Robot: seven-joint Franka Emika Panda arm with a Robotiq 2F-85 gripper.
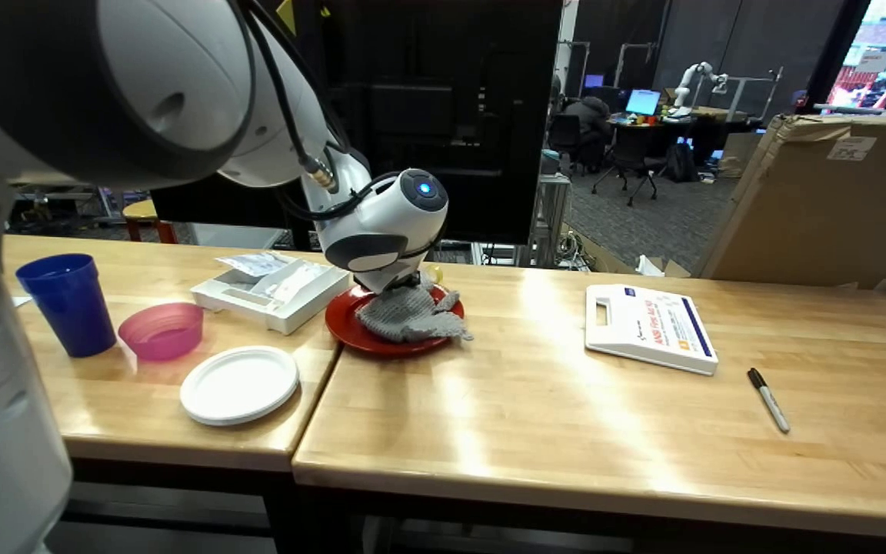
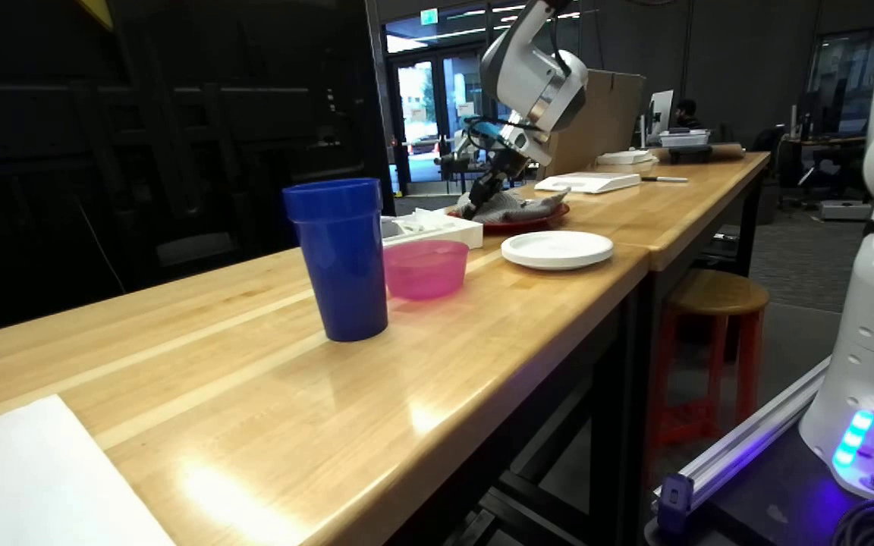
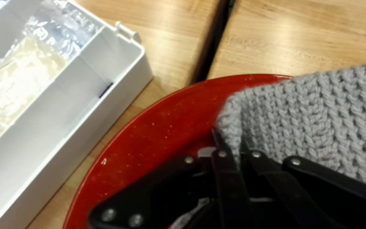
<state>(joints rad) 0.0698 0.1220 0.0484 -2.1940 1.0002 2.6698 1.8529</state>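
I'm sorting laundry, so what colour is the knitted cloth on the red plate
The knitted cloth is plain grey; it shows best in the wrist view.

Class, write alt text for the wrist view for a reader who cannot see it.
A black gripper pinches the edge of a gray knitted cloth over a red plate. At left, an open white box with compartments holds packets, on a wooden tabletop.

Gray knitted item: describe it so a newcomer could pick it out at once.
Where two wooden tabletops meet, find the red plate beside an open white box. The gray knitted item lies rumpled on that plate, partly overhanging its rim, with an edge pinched in the hand. Its coarse knit sets it apart from the smooth plate and box.
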